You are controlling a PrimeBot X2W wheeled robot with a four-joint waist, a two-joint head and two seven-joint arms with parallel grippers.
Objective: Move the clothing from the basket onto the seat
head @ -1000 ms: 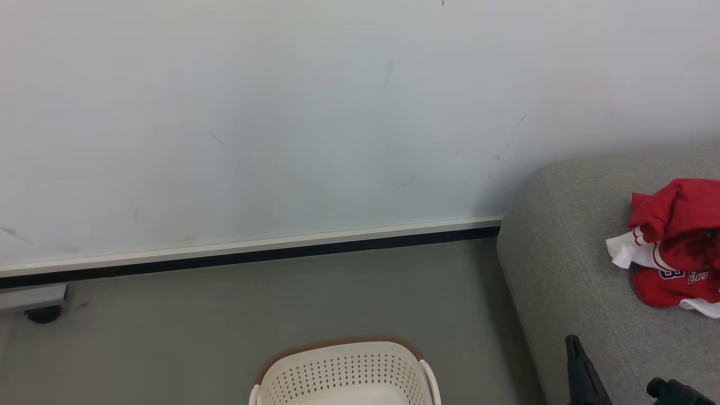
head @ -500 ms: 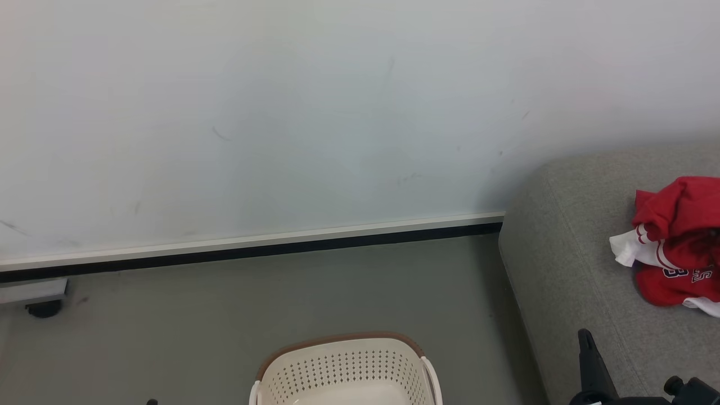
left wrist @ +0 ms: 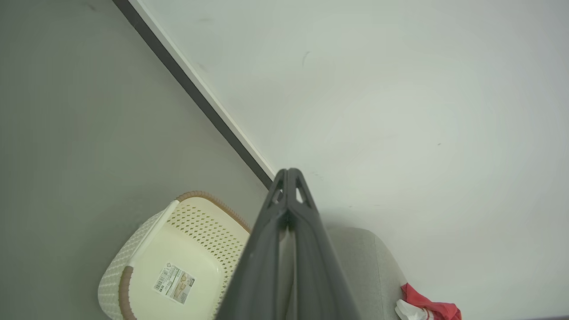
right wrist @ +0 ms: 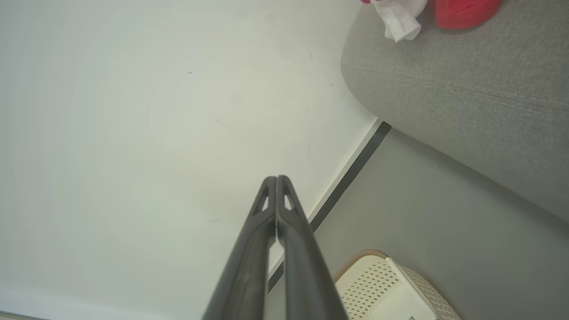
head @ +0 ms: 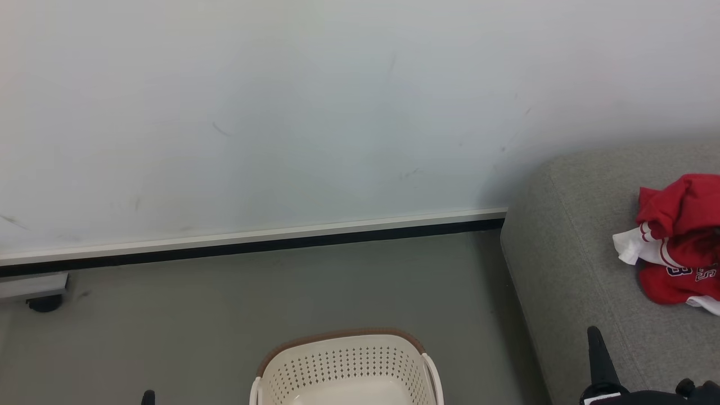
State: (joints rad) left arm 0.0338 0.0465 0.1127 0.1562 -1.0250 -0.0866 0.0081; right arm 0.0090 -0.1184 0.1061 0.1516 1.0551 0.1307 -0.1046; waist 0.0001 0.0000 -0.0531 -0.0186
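The red and white clothing [head: 680,242] lies bunched on the grey seat [head: 568,247] at the right; dark lettering shows on it. It also shows as the clothing [left wrist: 426,307] in the left wrist view and the clothing [right wrist: 426,11] in the right wrist view. The cream basket [head: 346,368] stands on the floor at bottom centre, and its inside shows a barcode sticker [left wrist: 174,282] and nothing else. My right gripper [head: 593,334] is shut and empty, its tip over the seat's front. My left gripper [left wrist: 289,171] is shut and empty to the left of the basket [left wrist: 178,262].
A white wall [head: 281,112] with a pale and black baseboard [head: 253,247] runs behind the grey floor [head: 225,315]. A grey piece on a dark caster [head: 42,301] sits at the far left by the wall.
The head view has tilted slightly, shifting the scene. My right gripper has shifted slightly right and up, and a tip of my left gripper has come in at the lower left.
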